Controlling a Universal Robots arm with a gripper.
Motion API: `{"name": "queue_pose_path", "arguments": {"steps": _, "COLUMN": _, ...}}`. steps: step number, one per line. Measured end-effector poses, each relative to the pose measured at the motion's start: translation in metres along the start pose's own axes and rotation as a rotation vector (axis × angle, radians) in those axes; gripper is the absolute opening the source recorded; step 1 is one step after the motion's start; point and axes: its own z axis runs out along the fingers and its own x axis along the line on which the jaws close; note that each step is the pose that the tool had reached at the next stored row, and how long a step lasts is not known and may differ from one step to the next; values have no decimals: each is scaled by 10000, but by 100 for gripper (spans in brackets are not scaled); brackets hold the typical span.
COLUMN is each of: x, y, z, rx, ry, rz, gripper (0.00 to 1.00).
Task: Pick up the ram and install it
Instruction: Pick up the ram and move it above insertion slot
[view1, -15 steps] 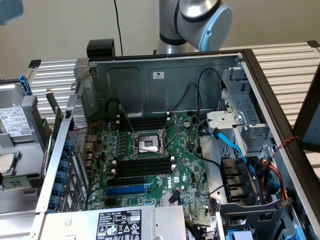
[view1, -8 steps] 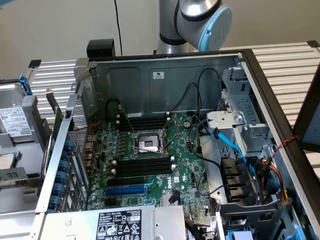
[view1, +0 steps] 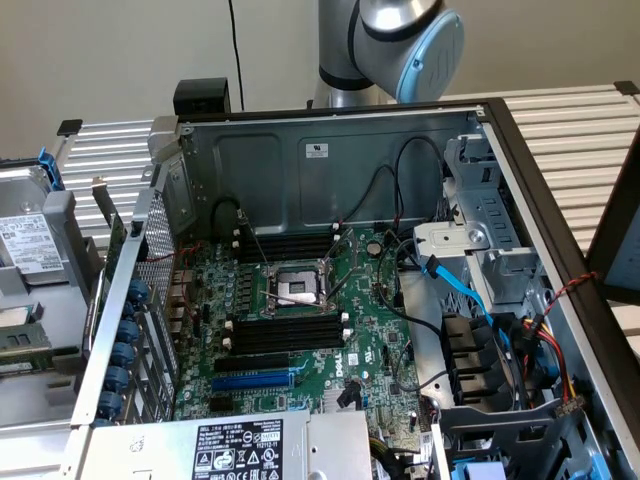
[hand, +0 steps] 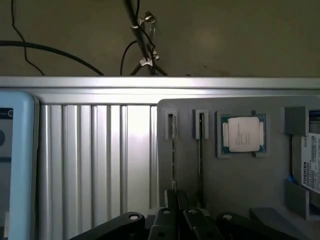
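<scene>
In the wrist view a grey parts holder (hand: 240, 185) has two narrow slots. A thin stick stands edge-on in each, and I take the one in the slot nearer the ribbed table for the ram (hand: 172, 150). The other stick (hand: 200, 150) stands beside it. My gripper (hand: 178, 196) hangs over the holder close to these slots, its black fingers (hand: 172, 200) pressed together with nothing between them. In the exterior view the open computer case holds the motherboard (view1: 300, 330), whose long black memory slots (view1: 285, 335) flank the CPU socket (view1: 297, 287).
A loose CPU (hand: 243, 134) sits in a recess of the holder, with a hard drive (hand: 311, 162) beyond it. The blue slot (view1: 252, 381), loose cables (view1: 470, 300) and drive cages (view1: 490, 250) crowd the case. My arm's joint (view1: 400, 40) rises behind the case.
</scene>
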Motion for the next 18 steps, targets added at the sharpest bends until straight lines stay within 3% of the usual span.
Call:
{"name": "queue_pose_path", "arguments": {"steps": 7, "x": 3, "y": -4, "z": -189, "rx": 72, "ry": 0, "rz": 1, "gripper": 12}}
{"name": "queue_pose_path", "arguments": {"steps": 10, "x": 2, "y": -3, "z": -218, "rx": 217, "ry": -1, "rz": 4, "gripper": 12}}
{"name": "queue_pose_path", "arguments": {"steps": 14, "x": 4, "y": -17, "z": -389, "rx": 241, "ry": -1, "rz": 4, "gripper": 12}}
{"name": "queue_pose_path", "arguments": {"steps": 18, "x": -3, "y": -19, "z": -539, "rx": 318, "ry": -2, "rz": 5, "gripper": 12}}
